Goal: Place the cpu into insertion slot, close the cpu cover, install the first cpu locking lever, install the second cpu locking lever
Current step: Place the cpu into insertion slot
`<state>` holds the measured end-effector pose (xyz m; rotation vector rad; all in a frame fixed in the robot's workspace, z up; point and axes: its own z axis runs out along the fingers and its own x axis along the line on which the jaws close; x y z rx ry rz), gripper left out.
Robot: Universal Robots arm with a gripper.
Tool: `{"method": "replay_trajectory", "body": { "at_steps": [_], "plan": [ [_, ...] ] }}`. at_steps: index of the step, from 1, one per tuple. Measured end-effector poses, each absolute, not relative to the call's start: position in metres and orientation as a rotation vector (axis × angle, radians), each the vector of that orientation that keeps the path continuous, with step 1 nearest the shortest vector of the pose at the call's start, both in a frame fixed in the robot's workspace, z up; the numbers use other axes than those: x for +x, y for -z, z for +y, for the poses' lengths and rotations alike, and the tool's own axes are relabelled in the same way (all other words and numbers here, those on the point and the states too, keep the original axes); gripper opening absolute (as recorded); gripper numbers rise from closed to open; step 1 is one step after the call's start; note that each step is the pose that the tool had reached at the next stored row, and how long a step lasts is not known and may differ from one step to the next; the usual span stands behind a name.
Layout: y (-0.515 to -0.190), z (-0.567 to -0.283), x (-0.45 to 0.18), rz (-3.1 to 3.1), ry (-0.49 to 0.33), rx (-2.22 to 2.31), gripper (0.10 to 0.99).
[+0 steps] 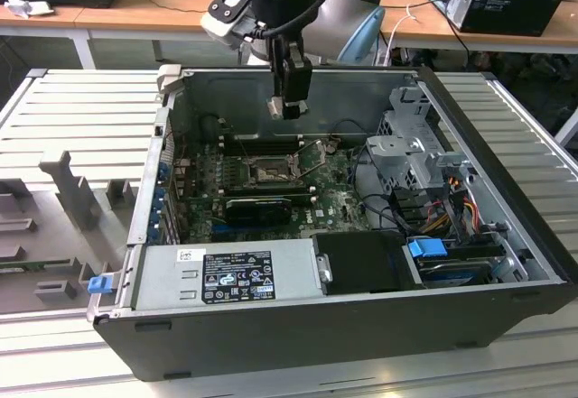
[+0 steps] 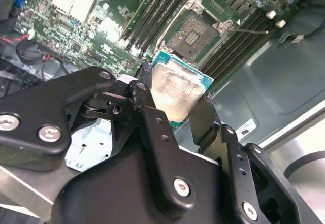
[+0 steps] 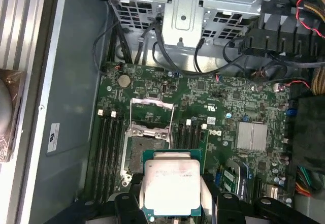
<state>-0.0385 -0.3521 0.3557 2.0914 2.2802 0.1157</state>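
Second wrist view: gripper pinches the cpu by two edges, held flat. The insertion slot lies uncovered beyond the fingertips, lower down and apart.

In the first wrist view the cpu hides the insertion slot corner beneath it; slot pins too blurred to tell.

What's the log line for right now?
claw: shut on cpu | cpu: held above board, not seated | insertion slot: empty | cpu cover: open
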Motion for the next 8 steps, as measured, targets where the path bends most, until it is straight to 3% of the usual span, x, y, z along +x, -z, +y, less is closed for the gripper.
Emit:
{"method": "replay_trajectory", "body": {
  "at_steps": [8],
  "plan": [
    [-0.3528, -0.3521, -0.0382, 2.121, -0.109, 2.246, 0.529]
  ]
}}
